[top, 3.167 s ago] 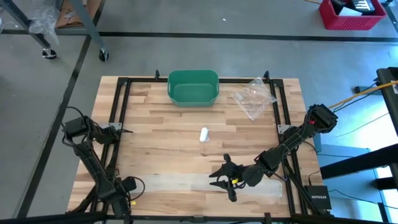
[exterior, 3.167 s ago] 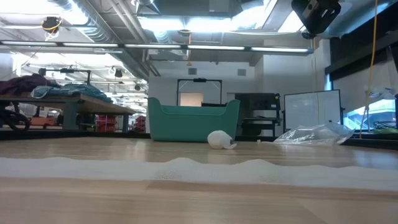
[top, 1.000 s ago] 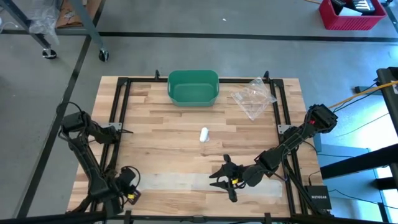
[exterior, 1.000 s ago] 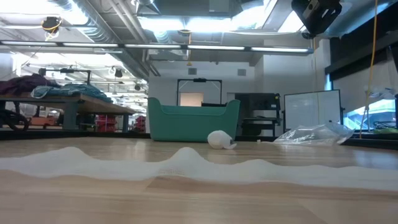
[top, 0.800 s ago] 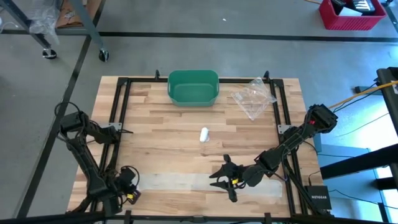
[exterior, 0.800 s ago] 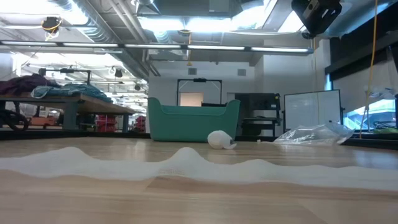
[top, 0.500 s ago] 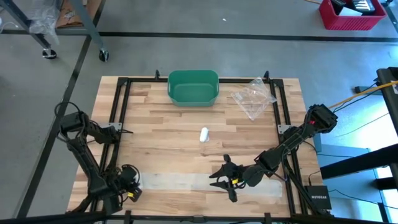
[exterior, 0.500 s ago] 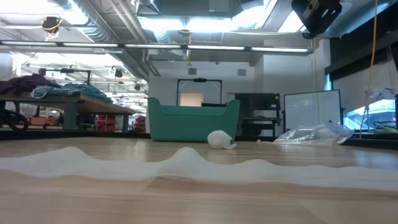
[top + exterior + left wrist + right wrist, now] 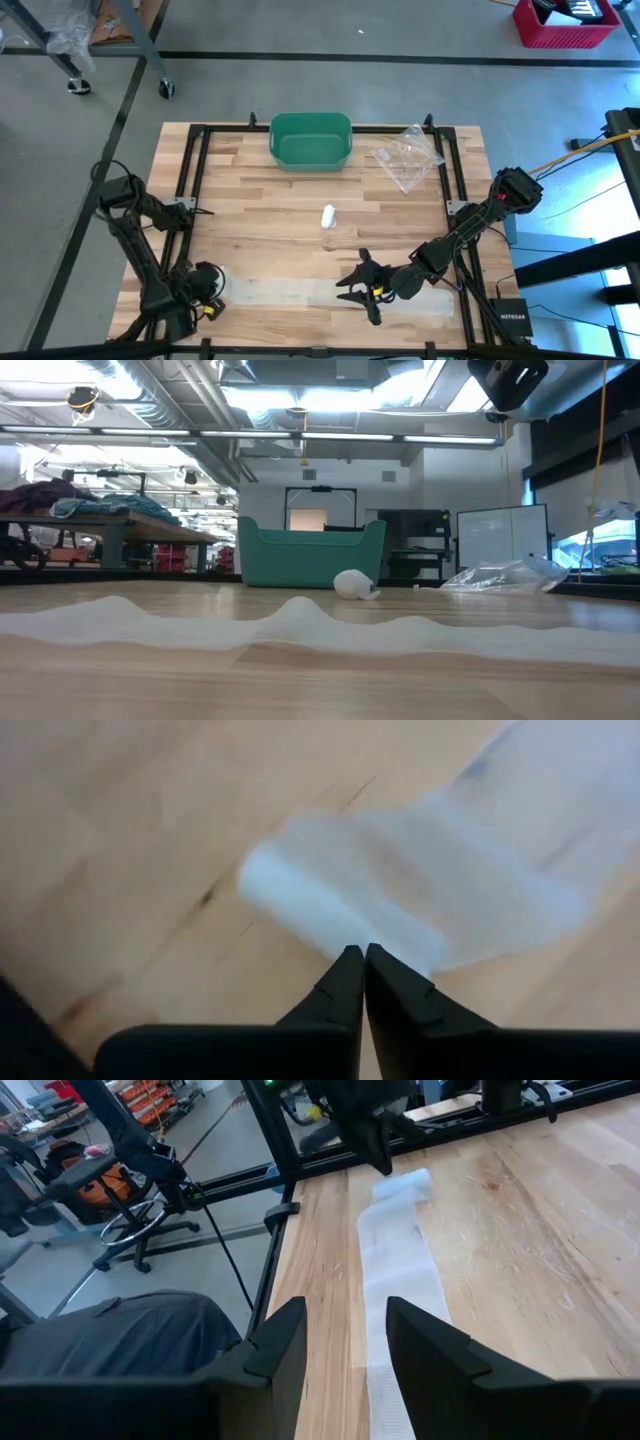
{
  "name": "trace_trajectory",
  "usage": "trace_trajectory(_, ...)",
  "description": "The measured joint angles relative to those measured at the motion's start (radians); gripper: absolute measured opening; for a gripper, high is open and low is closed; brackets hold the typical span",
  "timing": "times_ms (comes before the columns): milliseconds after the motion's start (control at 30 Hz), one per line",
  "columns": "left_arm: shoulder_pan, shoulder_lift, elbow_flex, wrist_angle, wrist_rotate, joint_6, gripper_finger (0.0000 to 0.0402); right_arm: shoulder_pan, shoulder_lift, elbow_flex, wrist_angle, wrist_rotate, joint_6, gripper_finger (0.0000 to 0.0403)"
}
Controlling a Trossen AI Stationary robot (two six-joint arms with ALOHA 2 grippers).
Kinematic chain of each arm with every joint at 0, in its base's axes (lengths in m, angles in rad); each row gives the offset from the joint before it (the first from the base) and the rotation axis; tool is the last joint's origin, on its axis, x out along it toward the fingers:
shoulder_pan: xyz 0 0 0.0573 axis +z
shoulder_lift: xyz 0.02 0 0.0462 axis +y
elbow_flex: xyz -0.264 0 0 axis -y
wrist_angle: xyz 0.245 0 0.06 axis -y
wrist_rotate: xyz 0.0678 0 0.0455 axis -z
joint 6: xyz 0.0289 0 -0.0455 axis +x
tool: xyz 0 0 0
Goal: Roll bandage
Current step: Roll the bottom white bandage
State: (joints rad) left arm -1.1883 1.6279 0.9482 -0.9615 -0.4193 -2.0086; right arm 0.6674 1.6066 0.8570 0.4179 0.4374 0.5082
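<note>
A long white bandage (image 9: 330, 292) lies unrolled along the near edge; in the low view the bandage (image 9: 300, 625) shows ripples. Its left end (image 9: 330, 910) is folded into a small roll. My left gripper (image 9: 205, 288) is shut at that end and points steeply down. My right gripper (image 9: 352, 287) hovers open over the strip's middle, a finger on either side of the strip (image 9: 395, 1280), touching nothing. A small white roll (image 9: 327, 216) lies on its side at mid-table. My left gripper has its shut fingertips (image 9: 362, 958) on the long edge of the bandage's rolled left end (image 9: 385, 938), coming from above at a steep slant. One layer or several between the tips, I cannot tell. The rolled end lies on the table and the strip beyond it is slack.
A green bin (image 9: 311, 140) stands at the far edge with a crumpled clear plastic bag (image 9: 407, 155) to its right. Black frame rails (image 9: 190, 180) run along the table's sides. A person's knee (image 9: 120, 1330) shows beyond the table's near edge.
My left gripper has shifted slightly toward the far edge at the bandage's left end and rolled its wrist a good way. The bandage's ripples stand as they did a second ago.
</note>
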Motion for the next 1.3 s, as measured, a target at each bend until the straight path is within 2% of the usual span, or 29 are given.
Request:
trace_trajectory(200,0.032,-0.019,0.196,-0.25,-0.003,0.14,0.0001,0.0,0.0,0.0,0.004,0.0,0.0,0.0142)
trace_trajectory(333,0.057,-0.021,0.26,-0.25,-0.003,0.239,0.0008,0.0,0.0,0.0,0.004,0.0,-0.006,0.0142)
trace_trajectory(600,0.059,-0.021,0.224,-0.223,0.012,0.293,0.0036,0.0,0.0,0.0,-0.001,-0.002,-0.005,0.0142)
trace_trajectory(733,0.059,-0.02,0.215,-0.223,0.032,0.302,0.0083,0.0,0.0,0.0,-0.001,-0.003,-0.005,0.0142)
trace_trajectory(867,0.059,-0.02,0.215,-0.186,0.12,0.341,0.0136,0.0,0.0,0.0,-0.001,-0.003,-0.005,0.0142)
trace_trajectory(967,0.048,-0.02,0.215,-0.112,0.161,0.324,0.0161,0.0,0.0,0.0,-0.001,-0.003,-0.005,0.0142)
trace_trajectory(1133,0.015,-0.012,0.216,-0.065,0.154,0.163,0.0171,0.0,0.0,0.0,-0.002,-0.003,-0.005,0.0142)
trace_trajectory(1300,-0.035,0.043,0.216,0.025,0.249,0.158,0.0163,0.0,0.0,0.0,-0.002,-0.011,-0.004,0.0142)
